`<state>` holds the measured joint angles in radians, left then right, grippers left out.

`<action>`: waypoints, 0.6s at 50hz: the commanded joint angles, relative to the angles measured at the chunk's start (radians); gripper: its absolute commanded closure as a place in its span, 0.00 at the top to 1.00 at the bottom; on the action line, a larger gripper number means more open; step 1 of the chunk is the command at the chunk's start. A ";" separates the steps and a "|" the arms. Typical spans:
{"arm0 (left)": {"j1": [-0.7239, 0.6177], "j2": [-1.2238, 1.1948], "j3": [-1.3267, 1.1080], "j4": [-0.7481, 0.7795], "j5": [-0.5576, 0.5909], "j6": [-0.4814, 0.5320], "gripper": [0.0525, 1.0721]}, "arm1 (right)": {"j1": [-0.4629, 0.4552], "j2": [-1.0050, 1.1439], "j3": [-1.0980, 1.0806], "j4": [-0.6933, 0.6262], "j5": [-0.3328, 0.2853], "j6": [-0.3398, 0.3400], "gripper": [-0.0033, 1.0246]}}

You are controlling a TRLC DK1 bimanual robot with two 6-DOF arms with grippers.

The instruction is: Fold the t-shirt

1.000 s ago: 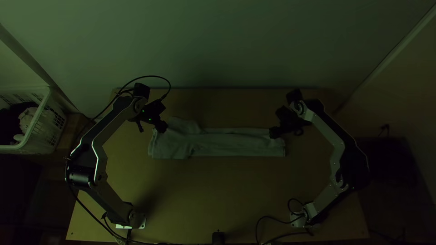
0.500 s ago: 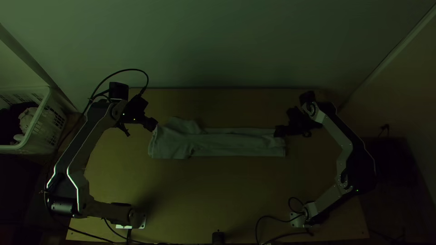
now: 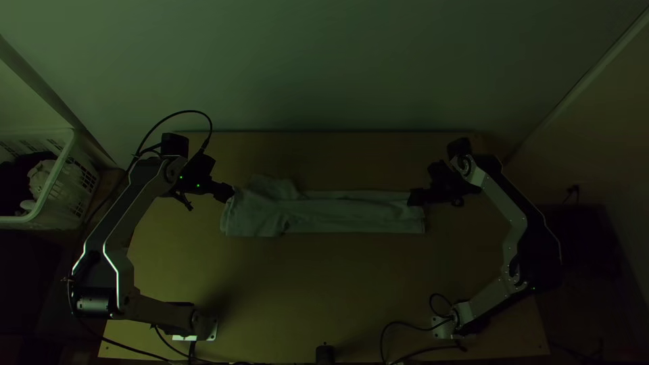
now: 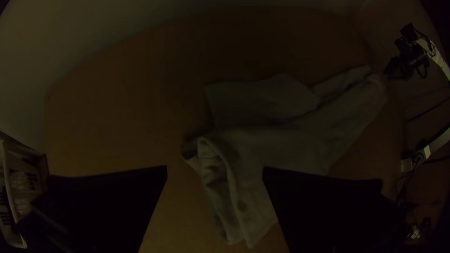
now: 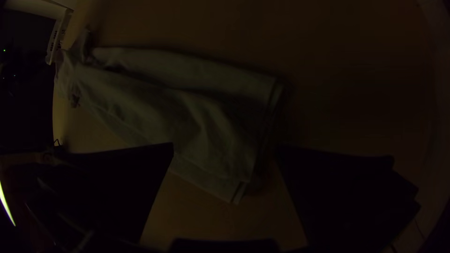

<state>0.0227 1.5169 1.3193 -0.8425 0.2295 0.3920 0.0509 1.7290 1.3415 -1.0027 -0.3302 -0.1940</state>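
The pale t-shirt (image 3: 338, 213) lies as a long folded strip across the table, its left end wider and bunched. At that left end is my left gripper (image 3: 226, 193), over the cloth's edge. My right gripper (image 3: 412, 197) stands over the strip's right end. In the left wrist view my left gripper (image 4: 214, 171) is open, with the shirt (image 4: 262, 145) below and between its fingers. In the right wrist view my right gripper (image 5: 225, 147) is also open, above the strip's layered end (image 5: 211, 136). Neither holds any cloth.
A white basket (image 3: 51, 196) with clothes stands left of the table. Bare wood of the table (image 3: 324, 284) lies on the near side of the shirt. Black cables (image 3: 405, 355) run along the near edge, where a small dark object (image 3: 325, 354) stands.
My left gripper has moved left, from above the shirt to its left edge. The right gripper has shifted slightly to the right. The shirt lies as before.
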 commanded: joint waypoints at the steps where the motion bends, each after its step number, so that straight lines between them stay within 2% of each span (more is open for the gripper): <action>1: 0.036 0.051 -0.011 -0.007 0.039 -0.031 0.96 | -0.003 -0.037 -0.008 -0.001 -0.007 0.002 0.96; 16: 0.131 0.195 -0.002 -0.027 0.146 -0.024 0.96 | 0.014 -0.051 -0.004 -0.001 -0.007 0.008 0.96; 30: 0.138 0.253 0.017 -0.083 0.211 -0.010 0.95 | 0.035 -0.085 -0.008 -0.001 -0.007 0.010 0.96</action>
<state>0.1619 1.7515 1.3193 -0.8814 0.4095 0.3744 0.0734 1.6806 1.3415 -1.0027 -0.3305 -0.1940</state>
